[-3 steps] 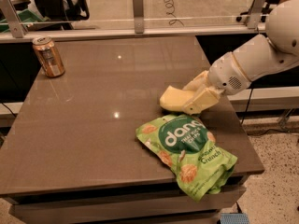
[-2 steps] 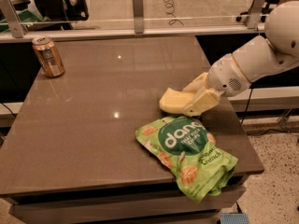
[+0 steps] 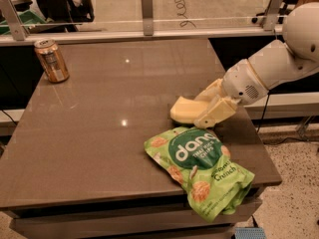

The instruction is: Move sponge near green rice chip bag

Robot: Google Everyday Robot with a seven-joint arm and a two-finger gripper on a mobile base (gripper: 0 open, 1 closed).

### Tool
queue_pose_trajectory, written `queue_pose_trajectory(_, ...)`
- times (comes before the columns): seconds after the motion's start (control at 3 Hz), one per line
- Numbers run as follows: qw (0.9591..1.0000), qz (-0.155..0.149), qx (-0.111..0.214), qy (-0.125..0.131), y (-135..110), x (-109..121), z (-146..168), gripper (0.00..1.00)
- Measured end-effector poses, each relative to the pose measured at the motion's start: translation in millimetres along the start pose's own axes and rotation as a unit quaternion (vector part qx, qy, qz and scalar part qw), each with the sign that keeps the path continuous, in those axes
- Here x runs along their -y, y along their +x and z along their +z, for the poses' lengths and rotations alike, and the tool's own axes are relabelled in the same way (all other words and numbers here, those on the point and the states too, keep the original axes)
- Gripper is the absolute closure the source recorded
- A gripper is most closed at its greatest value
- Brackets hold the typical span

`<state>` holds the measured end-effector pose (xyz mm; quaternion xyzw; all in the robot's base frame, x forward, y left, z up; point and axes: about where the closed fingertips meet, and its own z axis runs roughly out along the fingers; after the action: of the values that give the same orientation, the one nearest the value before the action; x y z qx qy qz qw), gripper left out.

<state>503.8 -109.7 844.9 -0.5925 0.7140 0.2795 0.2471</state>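
Note:
The pale yellow sponge (image 3: 181,109) lies low on the brown table (image 3: 99,133), right of centre. My gripper (image 3: 200,110) reaches in from the right, with a cream finger on each side of the sponge, opening at its right end. The green rice chip bag (image 3: 202,171) lies crinkled at the table's front right corner, just in front of the sponge, with part of it over the front edge. The gap between sponge and bag is about a finger's width.
A copper drink can (image 3: 51,60) stands upright at the far left of the table. A glass barrier with metal posts (image 3: 146,5) runs behind the table's back edge. The table's right edge is just under my wrist.

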Motion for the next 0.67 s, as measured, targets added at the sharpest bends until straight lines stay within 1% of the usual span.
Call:
queue_pose_trajectory(0.33,1.0000,-0.002,0.000,0.001,0.1,0.5,-0.8,0.00)
queue_pose_trajectory(0.67,0.9999,-0.001,0.001,0.014,1.4,8.6,-10.5,0.00)
